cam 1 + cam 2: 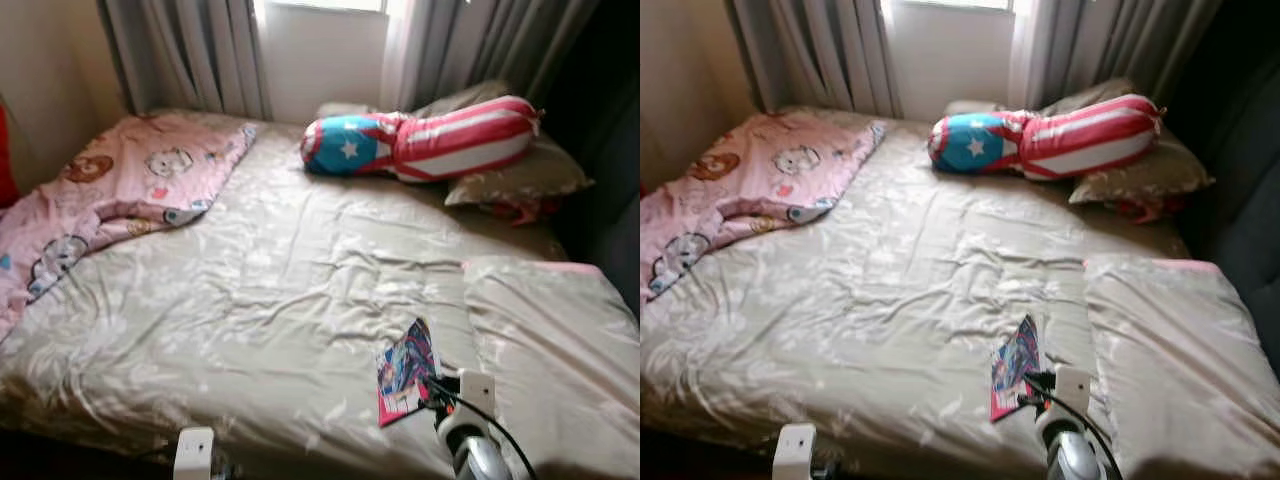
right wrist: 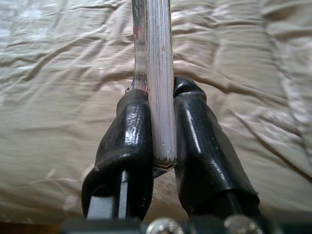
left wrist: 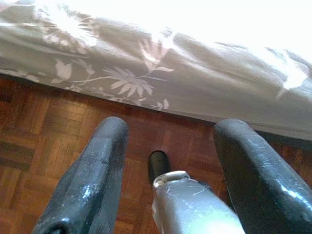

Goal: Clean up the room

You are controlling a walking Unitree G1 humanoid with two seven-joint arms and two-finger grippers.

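Over beige bedsheet [image 1: 280, 300], right hand [image 2: 161, 122] clamps book [image 1: 405, 372].

No lettering could be read; the colourful cover of the book [image 1: 405, 372] was too small to tell.
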